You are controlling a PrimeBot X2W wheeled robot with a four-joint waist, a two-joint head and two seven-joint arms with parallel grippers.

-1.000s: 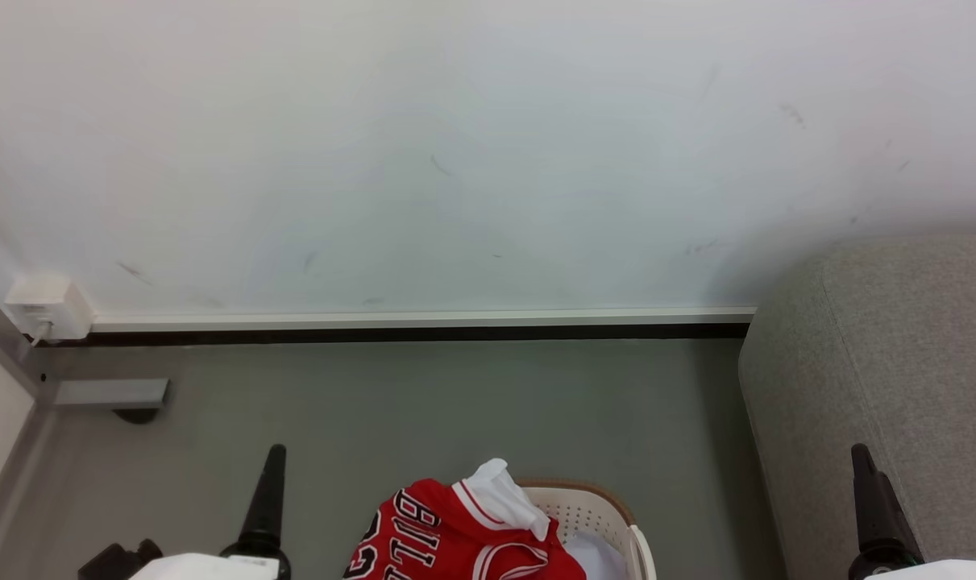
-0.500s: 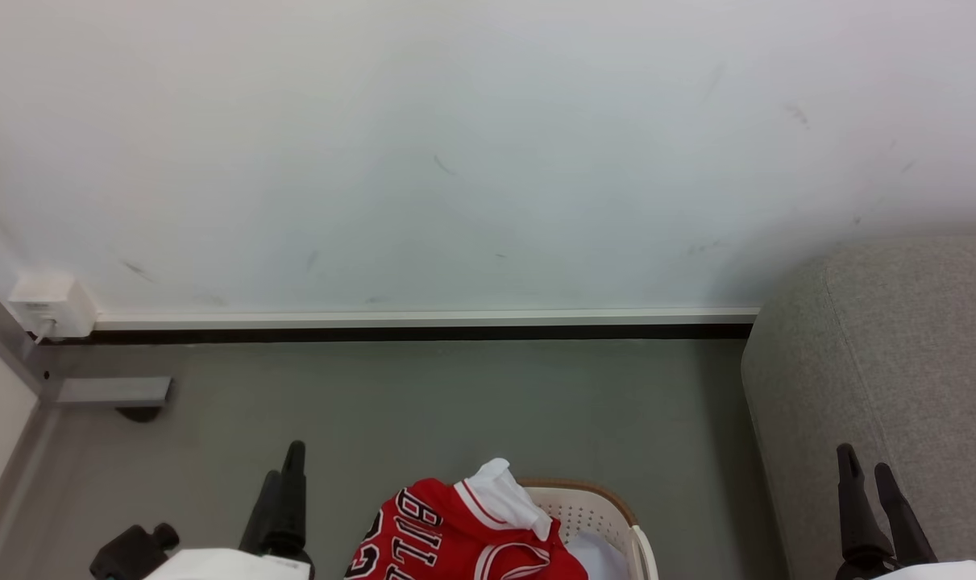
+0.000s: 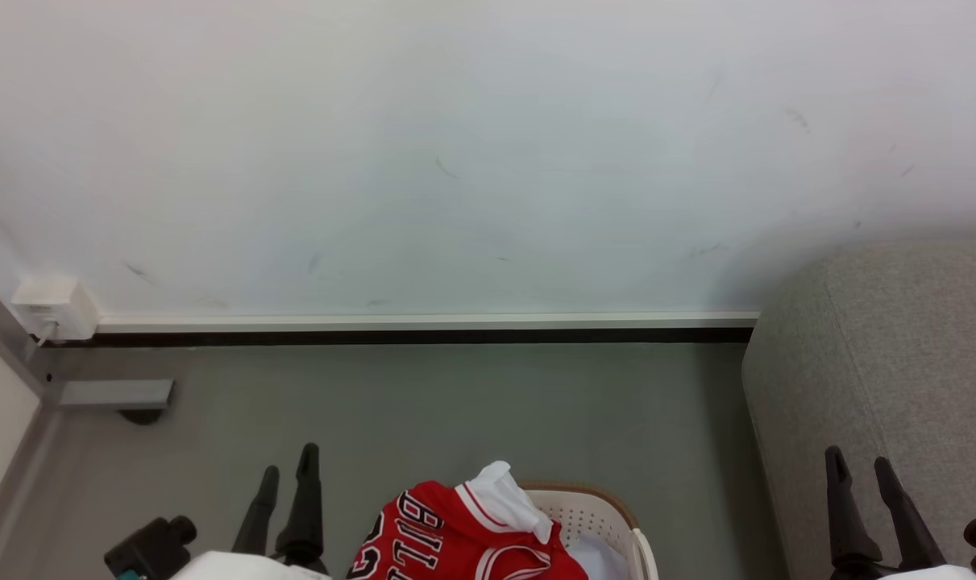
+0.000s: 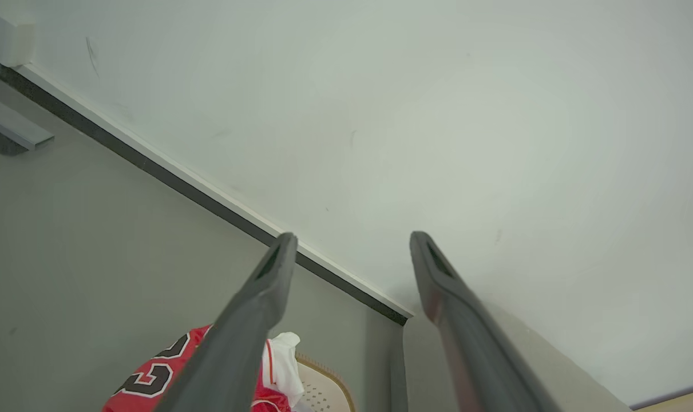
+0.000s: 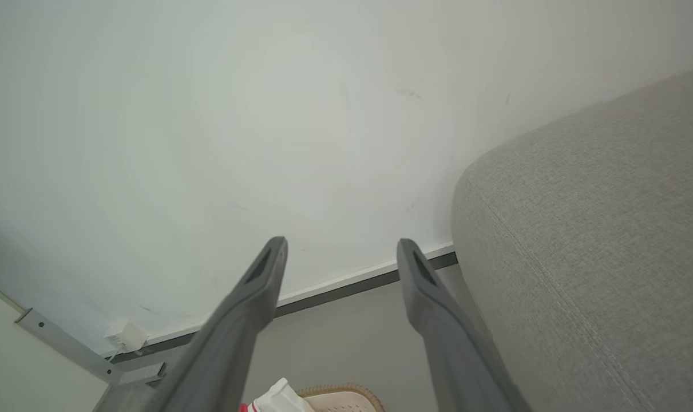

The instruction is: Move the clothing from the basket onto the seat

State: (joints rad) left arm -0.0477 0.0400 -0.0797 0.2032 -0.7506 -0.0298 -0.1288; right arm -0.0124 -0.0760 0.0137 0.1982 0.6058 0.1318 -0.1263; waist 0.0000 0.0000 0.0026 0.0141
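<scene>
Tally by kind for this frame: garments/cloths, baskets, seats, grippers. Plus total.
Cloths: 2, the jersey and the white cloth
Baskets: 1, the basket
Seats: 1, the seat
Grippers: 2, the left gripper and the right gripper
Total: 6

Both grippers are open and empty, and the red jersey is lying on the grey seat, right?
No: the head view shows the red jersey in the basket, not on the grey seat. The left gripper and right gripper are indeed open and empty.

Left gripper [image 3: 290,457] and right gripper [image 3: 858,456] have turned, fingers now showing apart.
</scene>
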